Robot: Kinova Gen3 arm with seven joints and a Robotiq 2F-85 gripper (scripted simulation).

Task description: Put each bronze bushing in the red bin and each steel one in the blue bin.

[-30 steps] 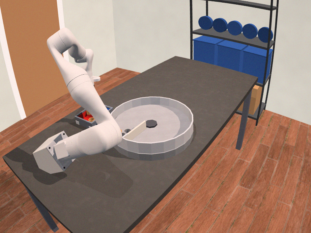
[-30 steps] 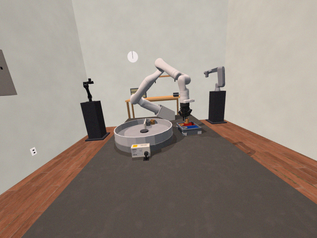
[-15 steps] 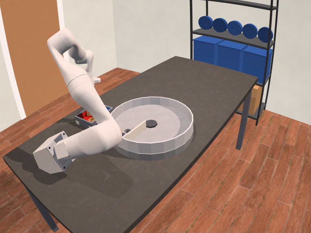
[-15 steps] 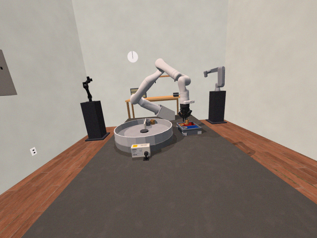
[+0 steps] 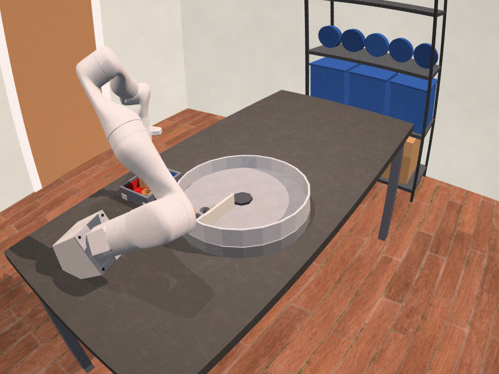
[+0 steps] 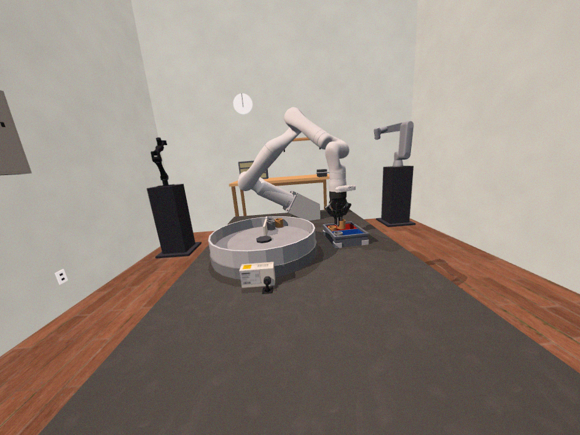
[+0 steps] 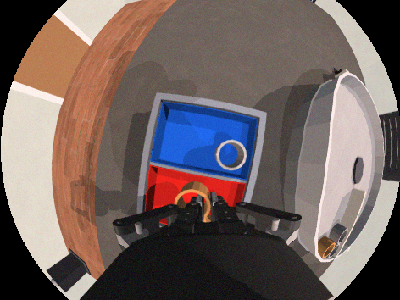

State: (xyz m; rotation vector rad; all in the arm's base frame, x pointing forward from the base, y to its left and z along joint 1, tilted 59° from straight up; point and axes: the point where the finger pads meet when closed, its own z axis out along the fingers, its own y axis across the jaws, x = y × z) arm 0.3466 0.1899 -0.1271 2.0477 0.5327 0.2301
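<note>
My gripper (image 6: 338, 221) (image 7: 207, 199) is shut on the wall of a bronze bushing (image 6: 342, 224) (image 7: 194, 186), low over the red bin (image 5: 132, 184) (image 7: 230, 189). Whether the bushing touches the bin floor is unclear. Another bronze bushing (image 5: 146, 192) (image 6: 332, 228) is in the red bin, hidden by the fingers in the wrist view. A steel bushing (image 6: 338, 233) (image 7: 241, 156) stands in the blue bin (image 6: 358, 232) (image 7: 186, 136). On the turntable (image 5: 266, 189) (image 6: 238, 238) (image 7: 343, 140) are a bronze bushing (image 6: 278, 222) (image 7: 326, 247) and two steel ones (image 7: 338, 232) (image 7: 334, 251). The arm hides my fingers in the top view.
A pale divider (image 5: 217, 212) (image 6: 265, 227) stands on the turntable beside its bushings. The turntable's raised rim (image 5: 246, 238) is near the bins. A white box (image 6: 252, 279) and a small black stand (image 6: 267, 282) are at the turntable's far side from the arm base.
</note>
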